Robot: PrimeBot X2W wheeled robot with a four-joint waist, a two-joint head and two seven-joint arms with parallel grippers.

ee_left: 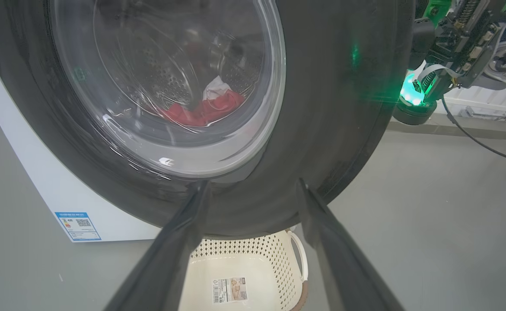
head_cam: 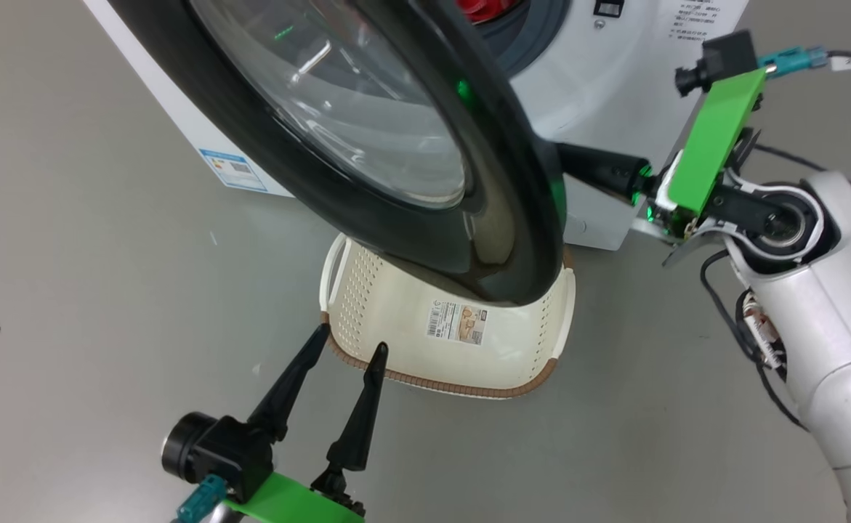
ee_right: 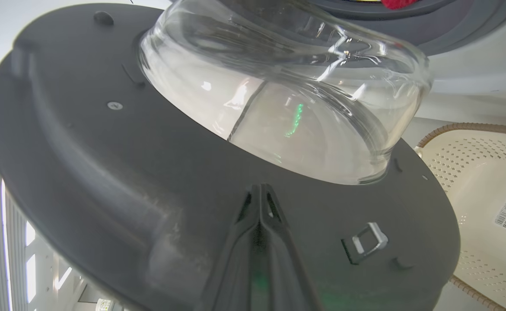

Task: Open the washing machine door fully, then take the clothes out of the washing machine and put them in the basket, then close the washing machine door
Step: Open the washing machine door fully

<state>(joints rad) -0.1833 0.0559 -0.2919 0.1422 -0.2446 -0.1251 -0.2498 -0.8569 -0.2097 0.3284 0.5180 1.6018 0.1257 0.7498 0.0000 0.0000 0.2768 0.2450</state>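
Note:
The washing machine door (head_cam: pixel 512 181) stands partly swung out from the white washing machine (head_cam: pixel 614 87), its glass bowl (ee_right: pixel 287 99) facing the drum. Red clothes (ee_left: pixel 205 110) lie inside the drum, seen through the glass, and a red bit (head_cam: pixel 480 9) shows at the opening. Below the door sits the cream basket (head_cam: pixel 469 381) with nothing in it but its sticker. My right gripper (ee_right: pixel 259 190) is shut, its tips against the door's inner black face, behind the rim in the head view (head_cam: pixel 578 161). My left gripper (head_cam: pixel 347 349) is open, just in front of the basket's near rim.
The machine stands on a grey floor (head_cam: pixel 69 290) with open room to the left and in front. A blue label (ee_left: pixel 77 225) marks the machine's lower corner. My right forearm (head_cam: pixel 825 305) and its cables hang at the right.

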